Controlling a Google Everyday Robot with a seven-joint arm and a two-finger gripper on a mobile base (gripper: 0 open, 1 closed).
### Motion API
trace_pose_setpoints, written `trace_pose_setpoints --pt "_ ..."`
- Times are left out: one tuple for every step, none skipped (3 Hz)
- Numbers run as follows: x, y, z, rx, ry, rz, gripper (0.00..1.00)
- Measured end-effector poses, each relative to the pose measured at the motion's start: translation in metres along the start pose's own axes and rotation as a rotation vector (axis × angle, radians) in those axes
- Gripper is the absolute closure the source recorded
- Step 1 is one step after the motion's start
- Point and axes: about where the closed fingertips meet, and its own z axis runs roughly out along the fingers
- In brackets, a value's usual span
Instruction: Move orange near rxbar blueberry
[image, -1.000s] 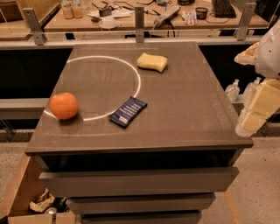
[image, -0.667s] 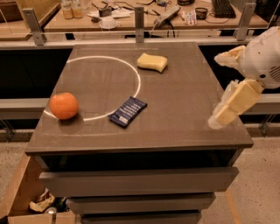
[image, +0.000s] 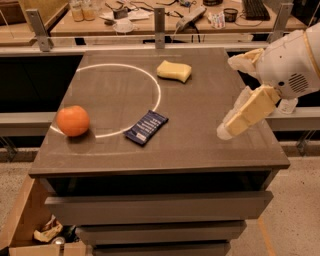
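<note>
Camera view: gripper (image: 226, 132) over right side of table (image: 190, 150), well apart from both items; open or closed, cannot tell. Orange (image: 73, 120) at left edge on white arc (image: 150, 80); rxbar blueberry (image: 146, 127) mid-table, near it, not touching. Probably firm, smooth, prone to rolling. Best pinched across the widest part, from above.

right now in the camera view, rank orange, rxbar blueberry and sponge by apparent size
1. rxbar blueberry and orange: about alike.
2. sponge: smallest-looking, but farthest from the camera, so unsure.
The claw hovers above the right side of the table.
</note>
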Motion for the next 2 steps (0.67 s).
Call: trace_pose_setpoints --pt "-0.006 0.000 0.010 0.011 -0.011 -0.005 0.00" --pt "-0.030 -0.016 0.058 0.004 -0.085 -0.041 0.00"
